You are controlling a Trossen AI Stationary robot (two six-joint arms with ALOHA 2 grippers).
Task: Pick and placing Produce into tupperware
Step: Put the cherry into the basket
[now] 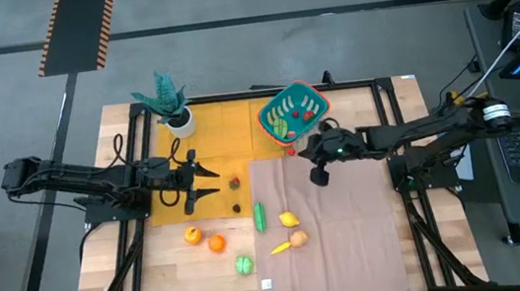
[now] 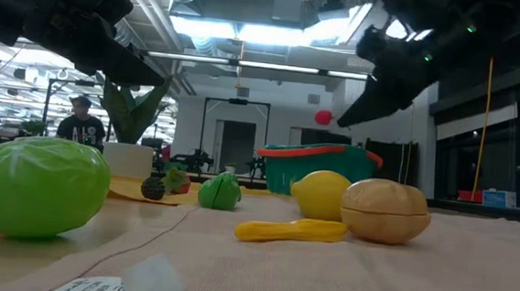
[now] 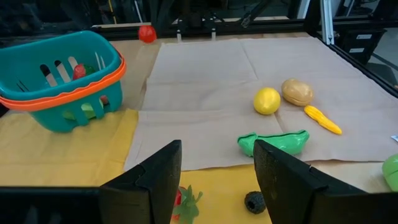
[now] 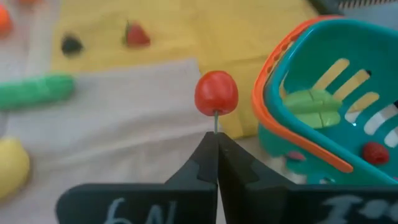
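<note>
Tomato (image 4: 216, 93) stem, pinched, mostly hidden.

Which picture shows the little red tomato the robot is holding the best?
The right wrist view: the red tomato is big and centred, its thin stem pinched in the shut right gripper beside the tupperware. The high view shows a red speck, the low view a small ball in the air, the left wrist view a dot far off.
</note>
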